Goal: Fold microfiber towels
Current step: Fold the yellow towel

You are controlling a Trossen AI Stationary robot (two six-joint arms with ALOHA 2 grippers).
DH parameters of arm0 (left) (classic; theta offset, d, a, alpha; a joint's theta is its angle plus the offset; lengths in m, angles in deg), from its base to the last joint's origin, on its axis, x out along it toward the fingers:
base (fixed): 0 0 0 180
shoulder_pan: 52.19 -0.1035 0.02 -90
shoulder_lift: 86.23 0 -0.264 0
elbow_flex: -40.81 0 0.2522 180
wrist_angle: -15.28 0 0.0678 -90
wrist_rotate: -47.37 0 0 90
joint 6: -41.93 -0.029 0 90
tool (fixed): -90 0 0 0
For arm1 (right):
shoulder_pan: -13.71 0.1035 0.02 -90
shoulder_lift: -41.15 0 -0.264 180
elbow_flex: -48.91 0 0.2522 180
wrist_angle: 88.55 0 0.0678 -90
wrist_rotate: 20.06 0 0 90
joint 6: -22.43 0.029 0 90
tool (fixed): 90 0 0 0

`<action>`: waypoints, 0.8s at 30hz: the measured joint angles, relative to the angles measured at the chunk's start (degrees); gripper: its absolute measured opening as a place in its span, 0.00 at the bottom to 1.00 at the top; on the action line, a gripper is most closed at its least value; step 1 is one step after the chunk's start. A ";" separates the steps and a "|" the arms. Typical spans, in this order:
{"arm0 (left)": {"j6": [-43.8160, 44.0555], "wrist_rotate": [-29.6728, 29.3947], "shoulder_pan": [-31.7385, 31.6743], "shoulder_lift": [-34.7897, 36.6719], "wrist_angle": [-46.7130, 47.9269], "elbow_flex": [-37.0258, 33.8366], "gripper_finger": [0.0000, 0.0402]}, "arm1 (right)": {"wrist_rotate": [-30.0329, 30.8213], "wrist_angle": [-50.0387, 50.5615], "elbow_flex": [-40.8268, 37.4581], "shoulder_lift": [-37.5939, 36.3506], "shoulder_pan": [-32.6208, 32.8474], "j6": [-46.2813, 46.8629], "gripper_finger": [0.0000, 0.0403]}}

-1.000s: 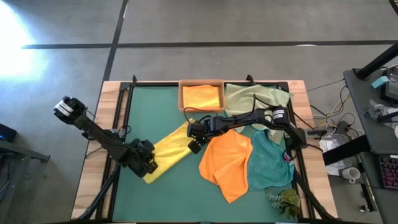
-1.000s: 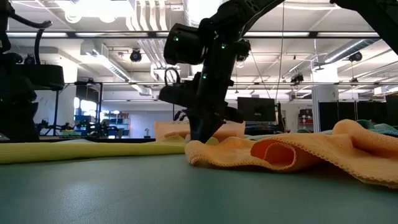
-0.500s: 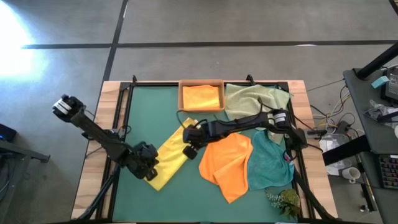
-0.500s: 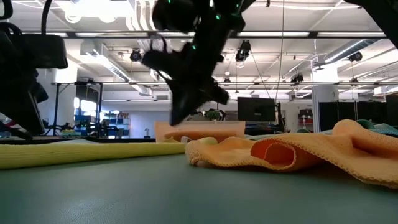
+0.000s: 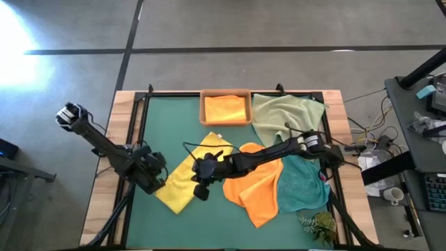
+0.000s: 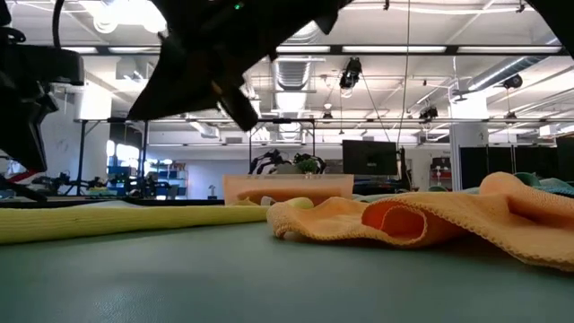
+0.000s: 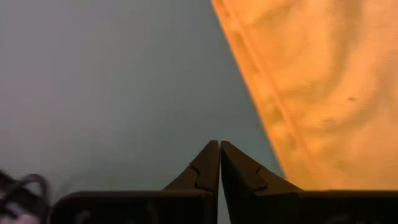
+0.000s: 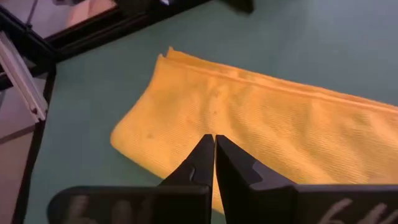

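From above, the yellow towel (image 5: 187, 176) lies folded into a long diagonal strip on the green mat (image 5: 160, 118), with 1 arm at each side of it. The left gripper (image 5: 157, 174) sits by the strip's lower left edge, the right gripper (image 5: 199, 183) over its right side. Just right of that, the loose orange towel (image 5: 255, 183) lies rumpled, the teal towel (image 5: 301, 183) beside it, the pale green towel (image 5: 286, 111) behind. A second orange towel (image 5: 226, 109) rests folded in the wooden tray (image 5: 203, 106).

Down at table level, the yellow strip (image 6: 108, 220) runs flat across the left, the orange towel (image 6: 421, 220) bunches up on the right, and a dark arm blurs across the top.

Left wrist view: fingers (image 7: 205, 171) pinched tight together with nothing between them, over bare mat just beside the yellow towel's hemmed edge (image 7: 311, 81).

Right wrist view: fingers (image 8: 202, 163) also pressed shut and empty, tips over the yellow strip (image 8: 261, 118), which lies flat on the mat.
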 joint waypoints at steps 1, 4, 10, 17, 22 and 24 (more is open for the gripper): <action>0.02 -0.30 0.00 0.87 1.22 0.00 0.00 | -0.05 -1.91 0.00 0.89 0.00 -0.04 0.02; 2.03 -0.54 -0.02 3.45 4.81 -0.01 0.00 | -0.13 -4.92 -0.09 3.05 0.11 0.00 0.02; 4.50 -0.76 -0.04 7.23 7.93 -0.13 0.00 | -2.69 -8.57 0.00 5.75 0.48 2.02 0.02; 6.01 -1.04 -0.09 8.03 8.32 -0.15 0.00 | -4.69 -7.66 -0.09 8.51 1.00 4.58 0.02; 6.05 -1.08 -0.09 6.81 8.24 -0.17 0.00 | -6.02 0.95 -0.07 8.23 1.12 6.75 0.02; 6.05 -1.08 -0.09 6.23 8.17 -0.17 0.00 | -6.61 4.36 -0.02 7.38 1.26 7.37 0.02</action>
